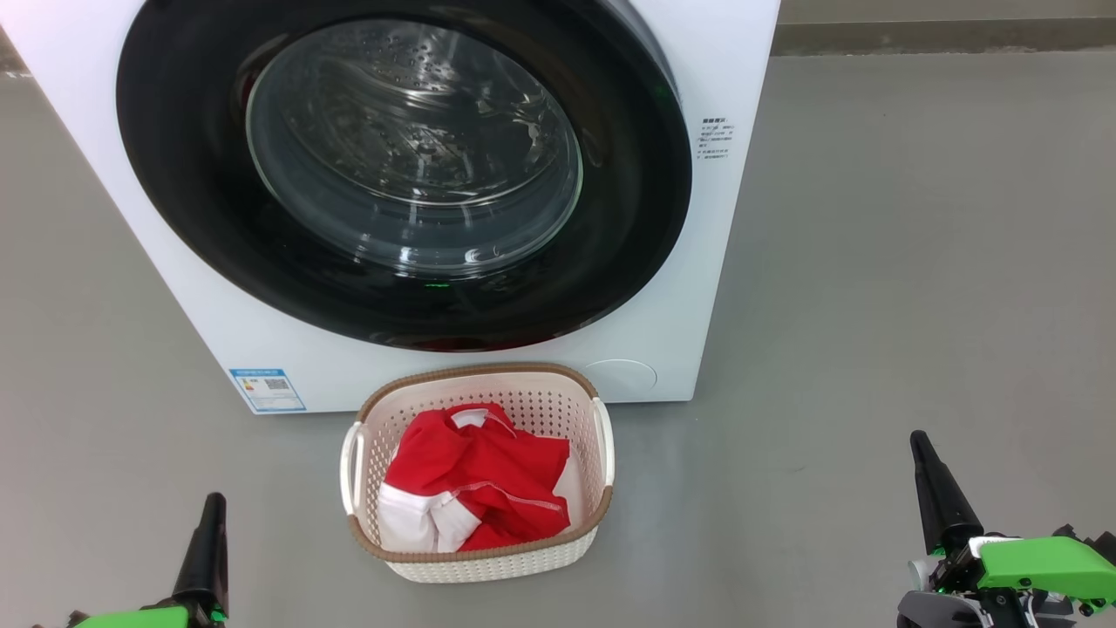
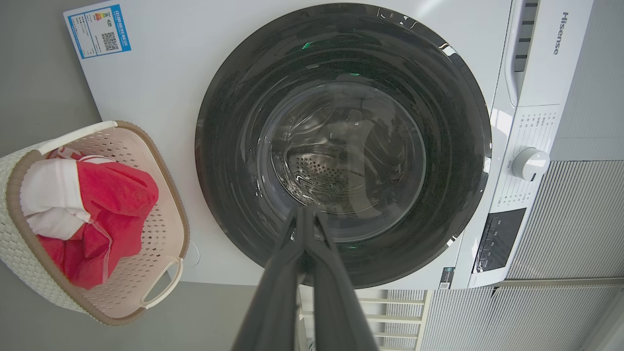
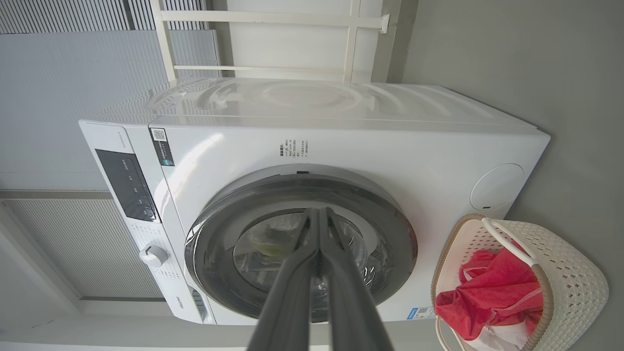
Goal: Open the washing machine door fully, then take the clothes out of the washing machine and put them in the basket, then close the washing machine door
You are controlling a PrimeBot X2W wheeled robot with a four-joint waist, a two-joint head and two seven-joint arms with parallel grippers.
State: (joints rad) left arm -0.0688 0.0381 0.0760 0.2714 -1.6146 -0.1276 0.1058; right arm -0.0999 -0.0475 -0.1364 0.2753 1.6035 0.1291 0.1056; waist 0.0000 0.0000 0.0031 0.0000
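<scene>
The white washing machine (image 1: 715,262) stands ahead with its black-ringed glass door (image 1: 410,166) shut flat against the front. Through the glass only the bare steel drum shows. On the floor before it, the cream basket (image 1: 602,436) holds the red clothes (image 1: 475,488) with white trim. My left gripper (image 1: 214,499) is low at the left, shut and empty, well left of the basket. At the lower right my right gripper (image 1: 917,436) is likewise shut on nothing. In the wrist views the left gripper (image 2: 304,210) and the right gripper (image 3: 318,210) both point at the door (image 2: 341,146) (image 3: 300,243) from a distance.
Grey floor (image 1: 915,262) lies on all sides of the machine and basket. A blue label (image 1: 268,389) is on the machine's lower front corner. In the left wrist view a control panel with a knob (image 2: 530,163) is visible, with ribbed wall panels (image 2: 560,219) behind.
</scene>
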